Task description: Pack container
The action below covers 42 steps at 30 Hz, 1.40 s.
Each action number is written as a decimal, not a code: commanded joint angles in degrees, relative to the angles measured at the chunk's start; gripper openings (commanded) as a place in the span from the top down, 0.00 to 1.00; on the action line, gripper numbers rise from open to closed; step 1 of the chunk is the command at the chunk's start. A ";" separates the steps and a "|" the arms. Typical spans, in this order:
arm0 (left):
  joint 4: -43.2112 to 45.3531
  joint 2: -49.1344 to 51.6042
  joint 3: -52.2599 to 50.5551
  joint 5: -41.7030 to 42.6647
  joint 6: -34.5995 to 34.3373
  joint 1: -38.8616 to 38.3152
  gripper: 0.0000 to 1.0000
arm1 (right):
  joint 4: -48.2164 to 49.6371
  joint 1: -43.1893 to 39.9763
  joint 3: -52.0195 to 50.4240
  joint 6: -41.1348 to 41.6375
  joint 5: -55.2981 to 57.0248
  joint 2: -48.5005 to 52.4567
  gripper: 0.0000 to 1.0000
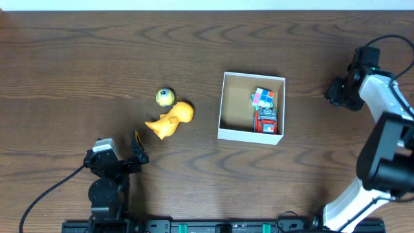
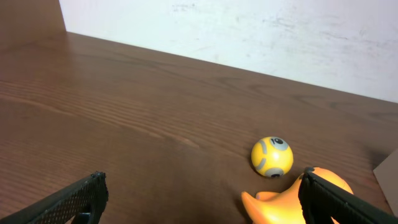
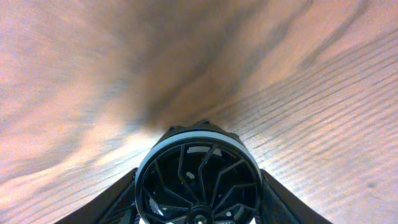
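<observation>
Two pincers of mine share a dark wooden desk (image 1: 97, 65), where the container (image 1: 236, 107), a square white box with a brown inside, sits right of centre, well apart from both. My left pincer (image 2: 202, 186), near the front edge, gapes wide and empty, facing an orange duck toy (image 1: 169, 120) that lies left of the box. My right pincer (image 1: 337, 92), off to the container's right, is clamped on a black wheel (image 3: 198, 174) with a white rim. Against the box's right wall lie a red toy (image 1: 266, 121) and, just beside it, a multicoloured cube (image 1: 262, 98). A yellow ball (image 1: 165, 97) rests close by the duck.
</observation>
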 commanded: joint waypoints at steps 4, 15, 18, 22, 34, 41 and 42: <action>-0.46 -0.35 -1.64 0.55 0.98 -0.13 0.02 | -1.20 3.78 0.81 -1.62 -3.15 -13.31 0.46; -0.46 -0.35 -1.64 0.55 0.98 -0.13 0.02 | -7.74 21.97 0.81 -8.55 -4.79 -25.49 0.43; -0.46 -0.35 -1.64 0.55 0.98 -0.13 0.02 | -9.29 26.88 0.74 -10.05 -4.76 -25.07 0.43; -0.46 -0.35 -1.64 0.55 0.98 -0.13 0.02 | -9.25 32.06 0.74 -13.11 -4.22 -23.45 0.43; -0.46 -0.35 -1.64 0.55 0.98 -0.13 0.02 | -5.75 34.69 0.74 -14.01 4.04 -17.77 0.39; -0.46 -0.35 -1.64 0.55 0.98 -0.13 0.02 | -5.18 34.73 0.74 -13.97 3.98 -16.00 0.39; -0.46 -0.35 -1.64 0.55 0.98 -0.13 0.02 | -5.14 34.73 0.74 -13.97 3.72 -16.06 0.39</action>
